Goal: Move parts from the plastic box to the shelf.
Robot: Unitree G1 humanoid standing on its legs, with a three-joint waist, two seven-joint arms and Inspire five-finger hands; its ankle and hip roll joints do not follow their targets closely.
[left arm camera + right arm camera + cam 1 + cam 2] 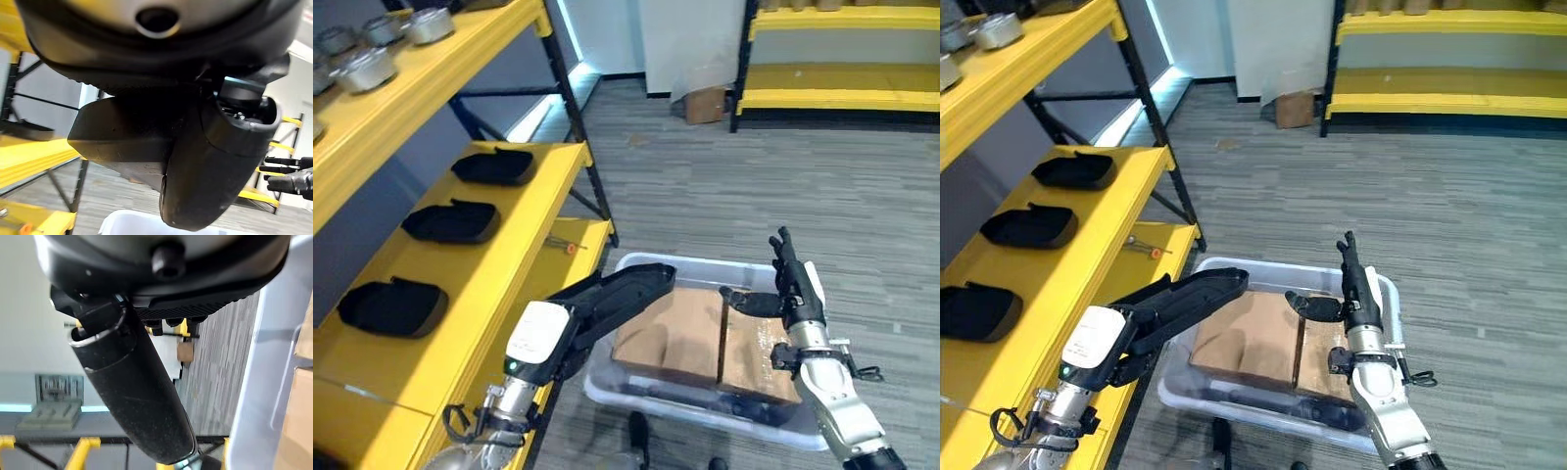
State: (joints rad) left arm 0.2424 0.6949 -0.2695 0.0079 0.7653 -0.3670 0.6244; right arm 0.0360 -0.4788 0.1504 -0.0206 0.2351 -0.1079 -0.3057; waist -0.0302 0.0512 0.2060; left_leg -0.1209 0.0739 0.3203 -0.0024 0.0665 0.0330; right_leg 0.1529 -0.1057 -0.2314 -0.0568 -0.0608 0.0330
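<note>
A pale plastic box [697,262] stands on the floor beside the yellow shelf [524,255]. It holds brown cardboard [675,333]. My left hand [543,343] hovers over the box's left edge, curled round a long black part [626,287] that points across the box. The same part shows past the thumb in the left wrist view [117,139]. My right hand [793,294] is open over the box's right side, fingers straight up, thumb out, holding nothing. Three similar black parts [450,220] lie on the shelf.
Silver metal parts [367,69] sit on the upper shelf level. A small orange-tipped tool [563,245] lies on the lower shelf board. A cardboard box [705,103] and a second yellow rack [842,98] stand at the far wall across grey carpet.
</note>
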